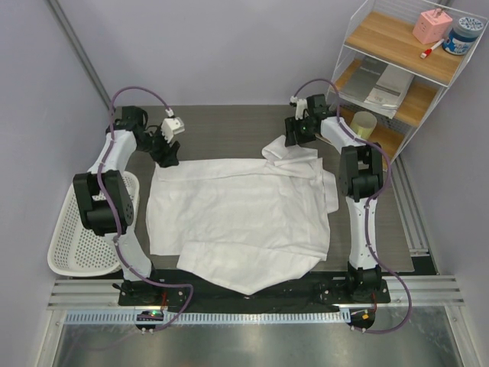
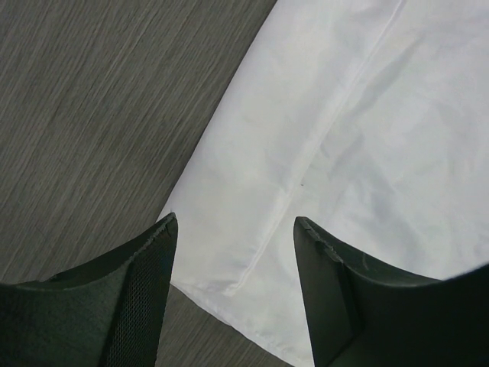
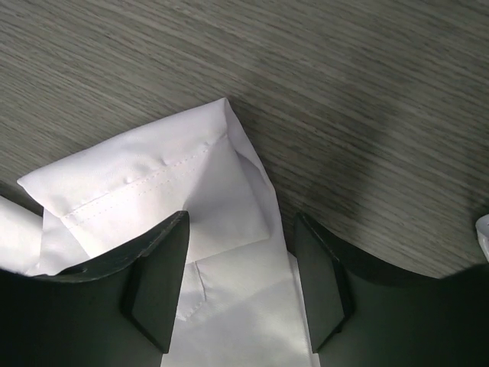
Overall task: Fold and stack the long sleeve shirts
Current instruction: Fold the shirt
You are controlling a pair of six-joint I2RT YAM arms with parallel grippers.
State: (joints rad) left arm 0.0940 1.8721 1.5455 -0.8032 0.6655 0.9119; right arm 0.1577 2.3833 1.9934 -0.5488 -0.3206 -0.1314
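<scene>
Counting one shirt (image 1: 244, 222) mid-frame; left gripper (image 2: 234, 222) and right gripper (image 3: 241, 222) stretched to its top corners, both wide, empty.

A robotics lab test cell rather than a lived-in room: two black-and-white robot arms, the left arm (image 1: 107, 191) and the right arm (image 1: 359, 176), are bolted to a black base bar on aluminium rails (image 1: 428, 289) at the near edge of a grey wood-grain table (image 1: 229, 126), with purple cables (image 1: 140, 89) looping along them. Plain pale walls (image 1: 214, 46) close the bench in on three sides. A white wire shelf (image 1: 390, 38) with wooden boards holds a few props at the right, a white perforated basket (image 1: 72, 248) sits at the left, and a white shirt (image 1: 244, 214) lies spread as the work piece
</scene>
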